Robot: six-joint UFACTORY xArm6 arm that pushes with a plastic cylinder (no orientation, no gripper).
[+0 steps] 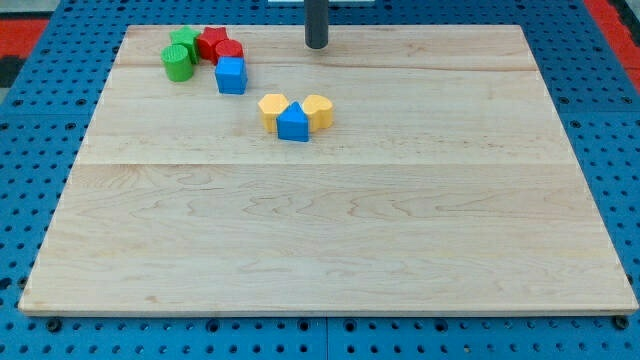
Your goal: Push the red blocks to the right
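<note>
My tip (316, 45) is seen at the board's (400, 250) top edge, touching nothing; no hand is fitted. The red blocks (218, 45) are found at its 9 o'clock, packed against green blocks (179, 57), a blue cube (231, 75) at their 5 o'clock. Yellow blocks (273, 110) flank a blue block (293, 122) at the tip's 6 o'clock.

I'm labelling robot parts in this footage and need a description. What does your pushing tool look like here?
Only the lower part of my tool shows: a straight, smooth, dark grey-blue cylindrical rod that comes down from the view's top edge. My tip ends flat and blunt, slightly darker than the shaft. No cables, markings or labels show on it. A pale piece of the mount above is cut off by the frame.
</note>
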